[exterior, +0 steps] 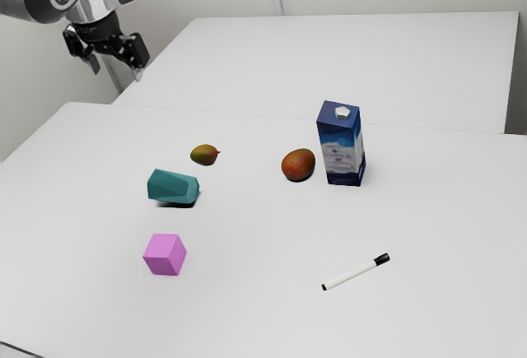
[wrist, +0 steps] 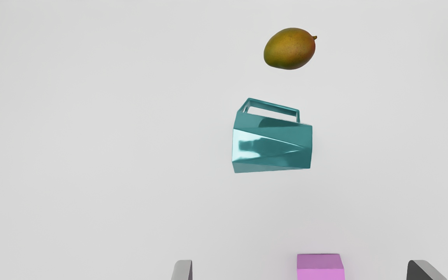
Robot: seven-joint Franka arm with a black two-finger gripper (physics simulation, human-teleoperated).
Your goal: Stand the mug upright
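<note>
Lying sideways: mug (wrist: 272, 146), likely light, stiff, slick
Handle (wrist: 274, 107): thin, perhaps fragile
Hold: best across mid-body, clear of handle
Gripper (exterior: 117, 72): wide open, empty

Bright, even light; dark shadow under mug (exterior: 173, 187), pale glare on side; source unclear.

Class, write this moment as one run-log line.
Black two-finger end effector: open, empty; glossy teal faceted mug: lying on side, ungrasped; pink cube: on white table; goal: unmet
</note>
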